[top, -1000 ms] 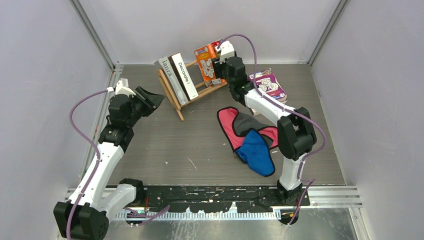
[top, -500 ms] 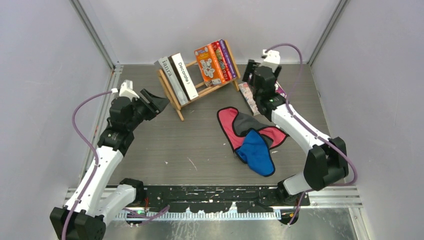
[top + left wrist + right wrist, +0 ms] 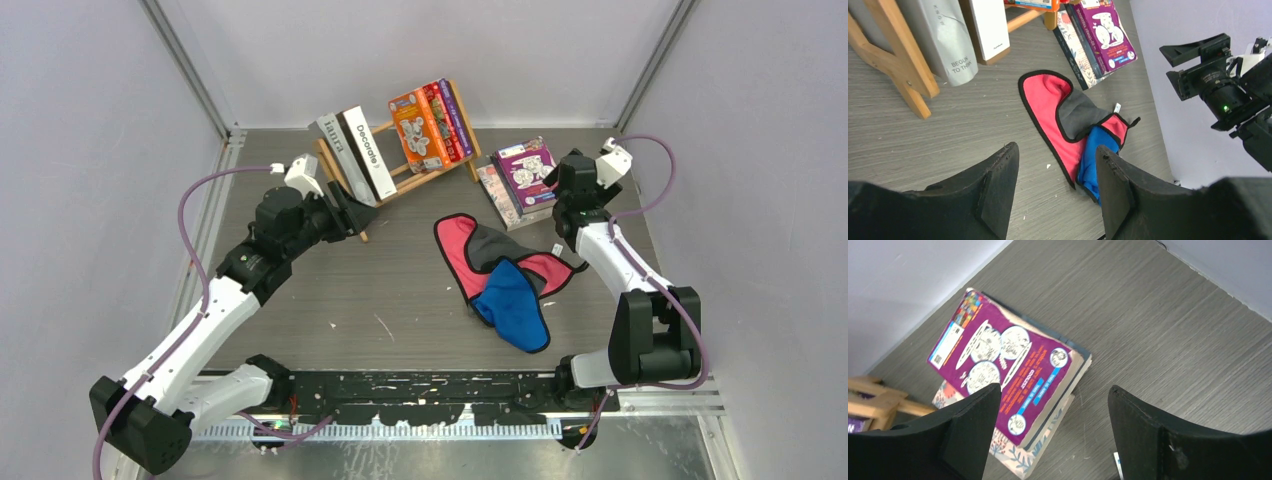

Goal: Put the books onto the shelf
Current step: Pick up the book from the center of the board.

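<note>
Books (image 3: 440, 120) lie in two groups on a grey wood-grain table (image 3: 330, 290).

First group: these stand in the shelf (image 3: 345, 195), a light-wood rack set obliquely at the far middle of the table, its left end nearer than its right. A grey book (image 3: 332, 147) and a white "Decorate" book (image 3: 366, 150) lean together at the left end. An orange book (image 3: 414, 130), a red book (image 3: 437, 120) and a purple-spined book (image 3: 455, 115) lean together at the right end, with bare slats between the two sets.

Second group: a flat stack lies on the table just right of the shelf's right end. A purple paperback (image 3: 1008, 375) is on top, a dark book (image 3: 1084, 45) under it and a floral book (image 3: 1015, 455) at the bottom; the lower two show only at their edges.

Right gripper (image 3: 1054, 392): poised at the stack's right side and pointed at it, fingers spread wide and empty, the purple cover seen between them.

Left gripper (image 3: 1057, 150): above the table close to the shelf's left end, fingers parted with nothing between them.

Cloth pieces: a red cloth (image 3: 455, 255), a grey cloth (image 3: 490, 245) and a blue cloth (image 3: 512, 305) lie overlapped in a heap on the near side of the stack, apart from both grippers.
</note>
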Available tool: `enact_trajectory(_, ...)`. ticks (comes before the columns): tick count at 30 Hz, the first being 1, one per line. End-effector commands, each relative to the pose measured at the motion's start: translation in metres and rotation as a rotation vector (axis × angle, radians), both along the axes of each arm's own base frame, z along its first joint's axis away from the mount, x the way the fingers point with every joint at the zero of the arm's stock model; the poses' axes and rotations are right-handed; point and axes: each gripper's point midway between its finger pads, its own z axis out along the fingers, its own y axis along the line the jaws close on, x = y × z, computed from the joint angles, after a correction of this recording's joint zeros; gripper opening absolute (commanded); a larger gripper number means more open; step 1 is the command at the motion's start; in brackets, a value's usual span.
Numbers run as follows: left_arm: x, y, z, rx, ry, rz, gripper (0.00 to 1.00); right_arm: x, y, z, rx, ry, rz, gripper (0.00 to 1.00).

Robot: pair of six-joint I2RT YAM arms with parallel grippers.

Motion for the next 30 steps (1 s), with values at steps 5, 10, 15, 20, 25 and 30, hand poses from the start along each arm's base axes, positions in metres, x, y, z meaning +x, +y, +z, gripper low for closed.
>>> enact_trajectory(5,0.004,-0.013,0.023,0.005,-0.073,-0.021,0.58,0.029,-0.015,-0.012,0.139,-0.074,-0.04,0.83)
enact_trajectory(10,0.003,-0.017,0.024,-0.005,-0.076,-0.031,0.58,0.046,-0.024,-0.023,0.167,-0.068,-0.026,0.83)
enact_trajectory(15,0.004,-0.019,0.025,-0.01,-0.08,-0.035,0.58,0.059,-0.032,-0.034,0.175,-0.046,-0.016,0.84)
enact_trajectory(20,0.004,-0.019,0.025,-0.012,-0.086,-0.031,0.58,0.072,-0.029,-0.04,0.178,-0.035,0.028,0.84)
enact_trajectory(25,0.005,-0.018,0.027,-0.018,-0.093,-0.025,0.58,0.084,-0.026,-0.045,0.183,-0.025,0.059,0.84)
enact_trajectory(30,0.005,-0.016,0.028,-0.02,-0.098,-0.013,0.58,0.093,-0.023,-0.056,0.196,-0.006,0.076,0.85)
